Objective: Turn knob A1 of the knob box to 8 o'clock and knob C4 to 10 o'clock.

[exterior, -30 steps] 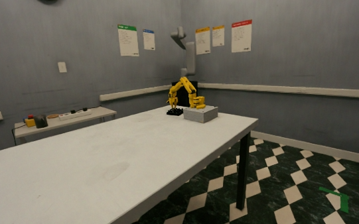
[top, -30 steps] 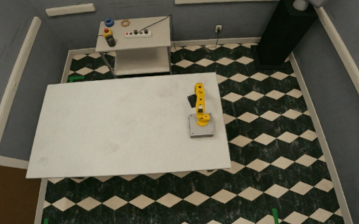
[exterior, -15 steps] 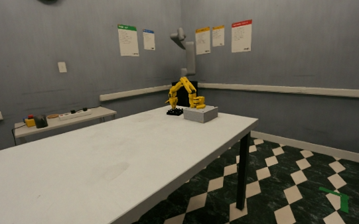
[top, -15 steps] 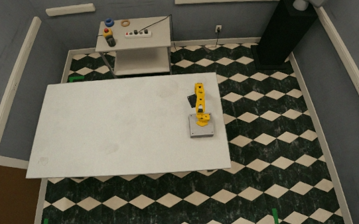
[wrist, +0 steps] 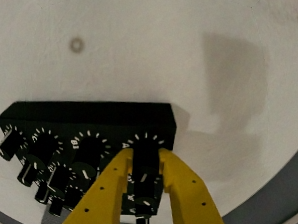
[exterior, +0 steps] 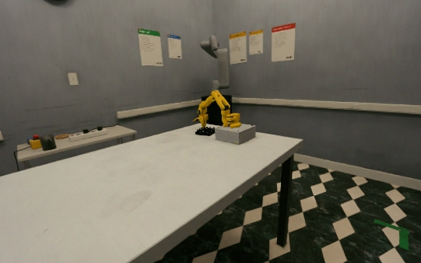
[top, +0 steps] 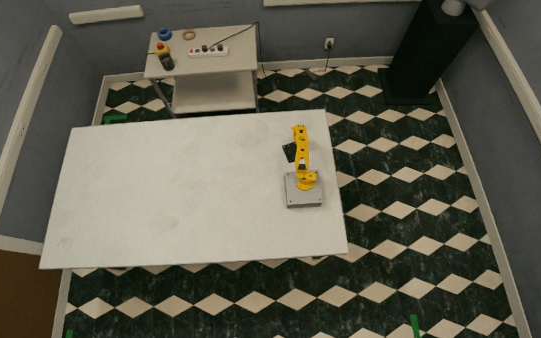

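The black knob box (top: 288, 150) (exterior: 206, 131) (wrist: 87, 113) lies on the white table (top: 170, 190) (exterior: 132, 183), just beside my grey base block. In the wrist view it shows several black knobs ringed with white marks. My yellow gripper (wrist: 143, 160) (exterior: 201, 124) reaches down onto the box's right end in that view. It is shut on one black knob (wrist: 143, 184) near the box's corner. I cannot tell which row and number that knob has, and my fingers hide its pointer.
The grey base block (top: 303, 194) (exterior: 235, 133) sits near the table's right edge. A side table (top: 205, 60) (exterior: 74, 141) with a power strip and small items stands beyond the table. A black pedestal (top: 420, 50) stands in the corner.
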Tool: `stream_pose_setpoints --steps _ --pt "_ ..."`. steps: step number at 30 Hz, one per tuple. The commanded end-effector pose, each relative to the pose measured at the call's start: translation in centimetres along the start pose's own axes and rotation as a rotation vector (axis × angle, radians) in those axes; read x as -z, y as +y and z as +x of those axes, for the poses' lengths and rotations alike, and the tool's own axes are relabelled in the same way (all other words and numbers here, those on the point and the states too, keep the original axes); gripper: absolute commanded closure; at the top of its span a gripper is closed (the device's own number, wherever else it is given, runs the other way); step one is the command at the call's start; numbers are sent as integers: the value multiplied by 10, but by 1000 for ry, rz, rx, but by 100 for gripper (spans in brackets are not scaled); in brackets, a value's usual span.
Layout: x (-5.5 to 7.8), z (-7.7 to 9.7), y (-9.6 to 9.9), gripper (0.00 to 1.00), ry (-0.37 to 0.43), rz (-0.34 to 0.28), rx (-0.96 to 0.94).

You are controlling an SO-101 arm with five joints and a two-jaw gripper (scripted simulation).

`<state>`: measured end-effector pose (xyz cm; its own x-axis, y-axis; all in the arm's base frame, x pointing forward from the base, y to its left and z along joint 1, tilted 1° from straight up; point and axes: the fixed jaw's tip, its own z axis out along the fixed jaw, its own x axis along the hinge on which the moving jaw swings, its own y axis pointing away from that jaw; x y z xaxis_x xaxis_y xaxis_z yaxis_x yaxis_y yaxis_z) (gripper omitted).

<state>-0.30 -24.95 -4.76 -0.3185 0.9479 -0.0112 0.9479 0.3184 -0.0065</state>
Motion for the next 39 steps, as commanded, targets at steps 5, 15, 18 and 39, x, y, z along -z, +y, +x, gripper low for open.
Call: stream_pose_setpoints --steps 5,15,18,39 --pt "-2 4 1 99 17 -10 136" --pt "-2 5 1 99 16 -11 276" --pt "-2 5 1 99 16 -12 328" --pt "-2 6 0 99 14 -14 660"
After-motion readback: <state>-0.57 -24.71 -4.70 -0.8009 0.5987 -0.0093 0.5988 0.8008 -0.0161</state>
